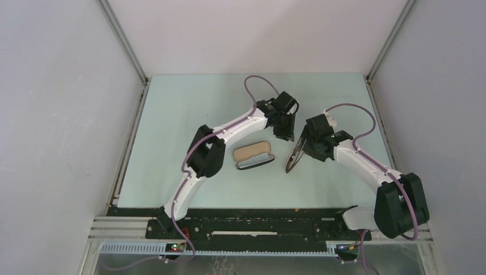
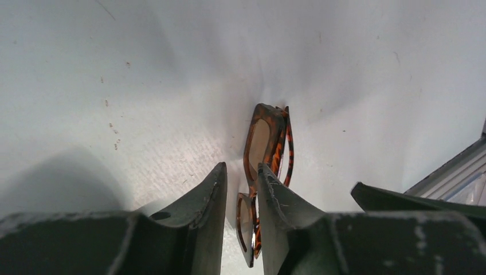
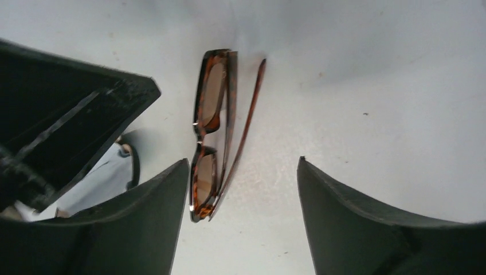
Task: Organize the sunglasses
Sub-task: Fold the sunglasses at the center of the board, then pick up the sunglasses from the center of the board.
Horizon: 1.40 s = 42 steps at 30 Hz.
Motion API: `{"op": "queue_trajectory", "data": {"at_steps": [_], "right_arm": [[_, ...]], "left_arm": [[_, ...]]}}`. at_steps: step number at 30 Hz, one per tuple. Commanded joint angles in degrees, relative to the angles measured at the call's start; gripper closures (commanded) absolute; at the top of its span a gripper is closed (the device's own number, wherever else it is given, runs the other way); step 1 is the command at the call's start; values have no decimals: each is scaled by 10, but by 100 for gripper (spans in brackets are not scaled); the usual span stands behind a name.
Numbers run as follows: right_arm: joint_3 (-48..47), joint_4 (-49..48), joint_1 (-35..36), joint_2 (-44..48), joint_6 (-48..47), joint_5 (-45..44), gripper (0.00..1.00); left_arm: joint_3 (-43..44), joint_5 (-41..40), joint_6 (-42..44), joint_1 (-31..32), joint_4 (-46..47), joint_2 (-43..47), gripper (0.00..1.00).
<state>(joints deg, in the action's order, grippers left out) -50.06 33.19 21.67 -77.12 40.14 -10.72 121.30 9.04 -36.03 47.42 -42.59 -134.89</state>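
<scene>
The brown tortoiseshell sunglasses (image 1: 293, 153) stand on edge on the table between my two grippers, folded, with one thin temple arm slightly splayed (image 3: 209, 114). My left gripper (image 1: 289, 137) reaches down at their far end with its jaws narrowly apart. In the left wrist view the sunglasses (image 2: 265, 143) show in that gap (image 2: 240, 166), close against the right finger, with a strip of table between the frame and the left finger. My right gripper (image 3: 243, 160) is open wide. The near end of the frame lies just beside its left finger and touches nothing.
An oblong black case (image 1: 254, 156) with tan lining lies open just left of the sunglasses; its dark rim shows in the right wrist view (image 3: 132, 166). The left gripper's black body (image 3: 86, 103) fills that view's upper left. Enclosure walls stand on three sides.
</scene>
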Motion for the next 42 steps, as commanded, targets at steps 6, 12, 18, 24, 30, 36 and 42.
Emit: {"op": "queue_trajectory", "data": {"at_steps": [6,12,18,24,30,36,42], "right_arm": [[8,-43,37,2,17,44,4],[-5,-43,51,-44,30,31,11],[-8,-41,57,-79,33,17,19],[-8,-54,60,-91,36,18,38],[-8,-57,59,-99,31,19,55],[-8,-61,59,-73,12,25,69],[-8,-92,57,-39,-65,77,73]], "left_arm": [[-110,-83,-11,-11,48,127,70],[-196,-121,-16,-32,73,205,69],[-274,-126,-27,-62,104,245,69],[-298,-119,-28,-68,115,249,69],[-306,-119,-29,-67,116,243,70],[-331,-120,-30,-79,127,247,70],[-378,-123,-28,-104,138,307,69]]}}
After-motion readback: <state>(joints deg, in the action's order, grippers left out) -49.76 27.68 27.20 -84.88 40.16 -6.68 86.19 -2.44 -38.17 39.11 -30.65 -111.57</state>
